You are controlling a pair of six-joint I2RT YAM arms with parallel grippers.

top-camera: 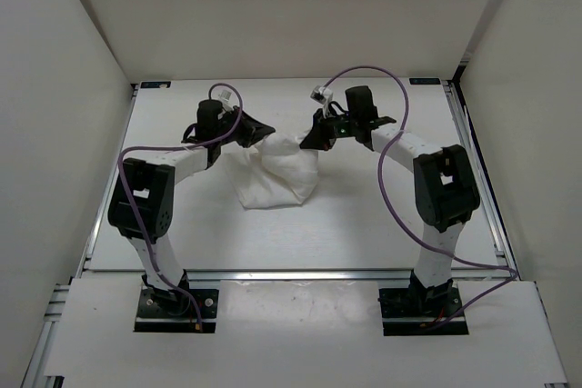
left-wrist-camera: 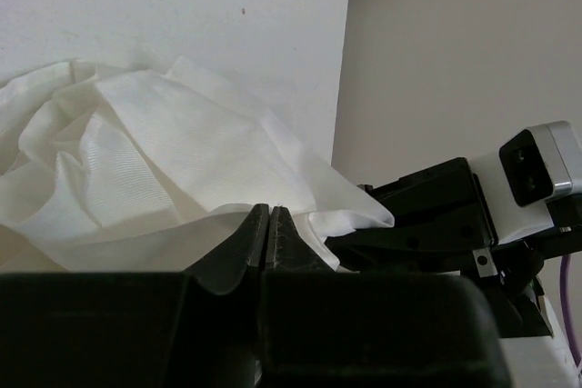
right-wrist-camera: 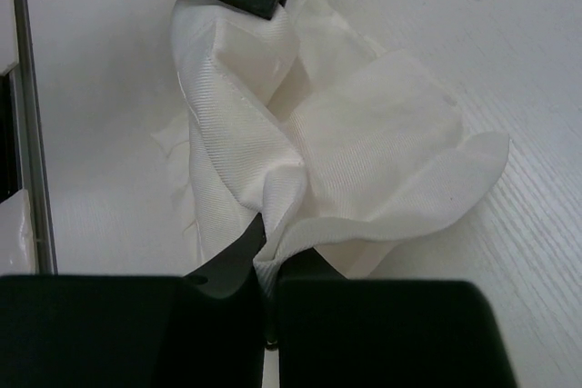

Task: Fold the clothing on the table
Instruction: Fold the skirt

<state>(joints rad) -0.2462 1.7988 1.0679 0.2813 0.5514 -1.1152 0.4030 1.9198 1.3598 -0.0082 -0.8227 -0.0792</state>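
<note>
Pinching the clothing [top-camera: 273,179] by two folds near its upper middle, both grippers are clenched on fabric: the left gripper [top-camera: 257,134] has one fold, the right gripper [top-camera: 314,138] the other. The clothing sags bunched and wrinkled between them, its lower part resting on the table [top-camera: 382,224] near the middle, a little toward the far edge. In each wrist view the jaws meet with a thin white fold caught at their tips.
</note>
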